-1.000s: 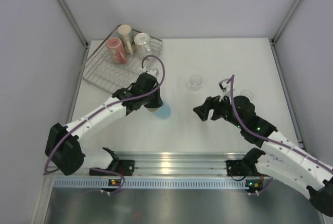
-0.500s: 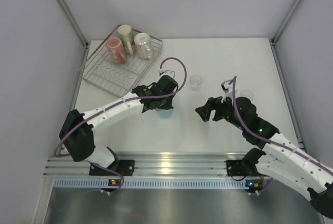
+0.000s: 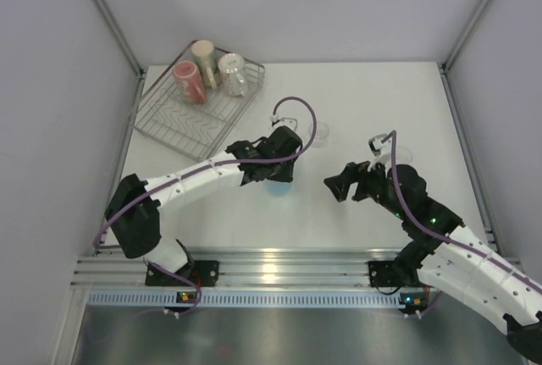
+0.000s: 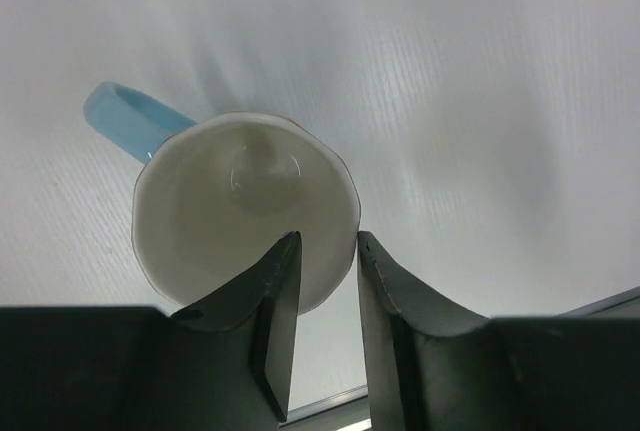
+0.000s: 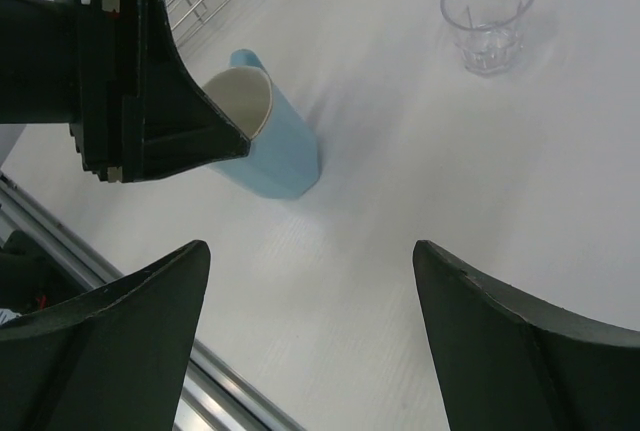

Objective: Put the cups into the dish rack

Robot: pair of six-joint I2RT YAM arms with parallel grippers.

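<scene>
Currently, the dish rack [image 3: 182, 124] sits at the far-left corner of the counter [image 3: 364, 94]. The pink-red mug [image 3: 190, 81], cream mug [image 3: 203, 51] and white dotted mug [image 3: 231, 74] are grouped at its far end.

Near the middle of the counter, toward the near edge, the light blue cup [image 4: 240, 206] stands mouth up. Its handle [image 4: 128, 119] is turned away from the left hand [image 4: 328, 246]. That hand straddles the cup's wall, one finger inside the rim and one outside, set close together. They are not pressing the wall.

Just right of the cup and farther back stands a clear glass [image 3: 319, 135], with the left arm's purple cable [image 3: 296, 107] looping beside it. The right hand [image 3: 338, 185] hangs spread wide and empty, near the cup's right side. A second clear glass [image 3: 400, 155] stands toward the right edge, close to the right arm.

Assessment: three cups remain unloaded.

Hazards noted:
- A pinch on one thin wall lets the cup pivot or slip on lifting, chiefly if the grip is shallow.
- Closing off-square could tip the cup over.
- The cable may brush the first glass as the arm swings toward the rack.
- The right hand stands close enough to foul that swing.
</scene>
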